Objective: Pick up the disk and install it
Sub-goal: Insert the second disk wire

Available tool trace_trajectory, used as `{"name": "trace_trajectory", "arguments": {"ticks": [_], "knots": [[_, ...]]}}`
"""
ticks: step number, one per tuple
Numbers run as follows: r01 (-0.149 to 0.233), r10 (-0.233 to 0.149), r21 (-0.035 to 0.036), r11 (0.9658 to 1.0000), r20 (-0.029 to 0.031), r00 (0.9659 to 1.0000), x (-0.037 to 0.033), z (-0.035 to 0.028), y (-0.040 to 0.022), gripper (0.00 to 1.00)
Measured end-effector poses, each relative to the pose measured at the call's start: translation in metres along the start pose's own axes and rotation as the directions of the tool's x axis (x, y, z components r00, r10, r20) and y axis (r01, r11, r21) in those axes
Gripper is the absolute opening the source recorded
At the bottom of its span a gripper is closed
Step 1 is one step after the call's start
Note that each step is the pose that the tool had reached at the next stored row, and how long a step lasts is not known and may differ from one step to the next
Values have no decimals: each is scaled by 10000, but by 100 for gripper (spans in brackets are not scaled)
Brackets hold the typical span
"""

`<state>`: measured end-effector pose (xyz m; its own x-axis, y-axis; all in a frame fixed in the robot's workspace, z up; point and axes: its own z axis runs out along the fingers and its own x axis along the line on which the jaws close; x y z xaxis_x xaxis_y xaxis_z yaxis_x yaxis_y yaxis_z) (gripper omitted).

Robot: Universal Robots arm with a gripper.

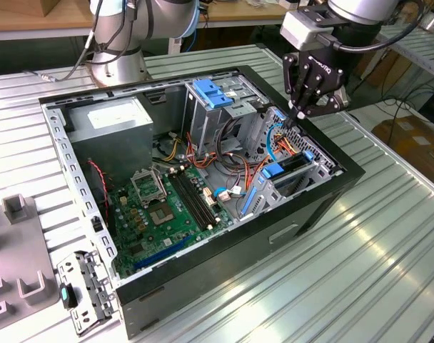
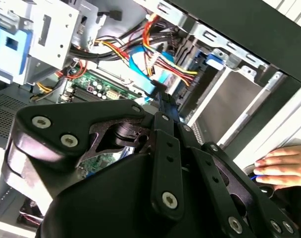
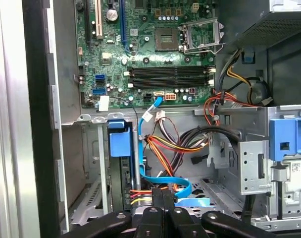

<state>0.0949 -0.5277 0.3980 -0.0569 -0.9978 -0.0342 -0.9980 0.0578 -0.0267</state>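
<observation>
My claw [image 1: 300,112] hung over the open computer case [image 1: 331,187] on the counter [image 1: 388,243], fingertips pressed together with nothing between them, above the orange and blue cables [image 3: 163,148]. In the exterior view the disk [image 1: 292,166] sat in the drive bay by the case's front edge, blue rails showing, just below my claw. The first wrist view showed the motherboard [image 3: 155,49]. The second wrist view caught a person's hand [image 2: 284,168] beside the case.
</observation>
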Motion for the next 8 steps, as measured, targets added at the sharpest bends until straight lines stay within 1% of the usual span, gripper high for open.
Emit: {"name": "trace_trajectory", "arguments": {"ticks": [4,5,6,8], "knots": [[-1,1,-43,10000,-47,10000,-107,3,6,11],[-1,0,-60,10000,-83,10000,-158,5,9,11],[-1,0,-82,10000,-104,9999,-215,7,13,11],[-1,0,-118,9999,-118,9999,-318,17,18,11]]}}
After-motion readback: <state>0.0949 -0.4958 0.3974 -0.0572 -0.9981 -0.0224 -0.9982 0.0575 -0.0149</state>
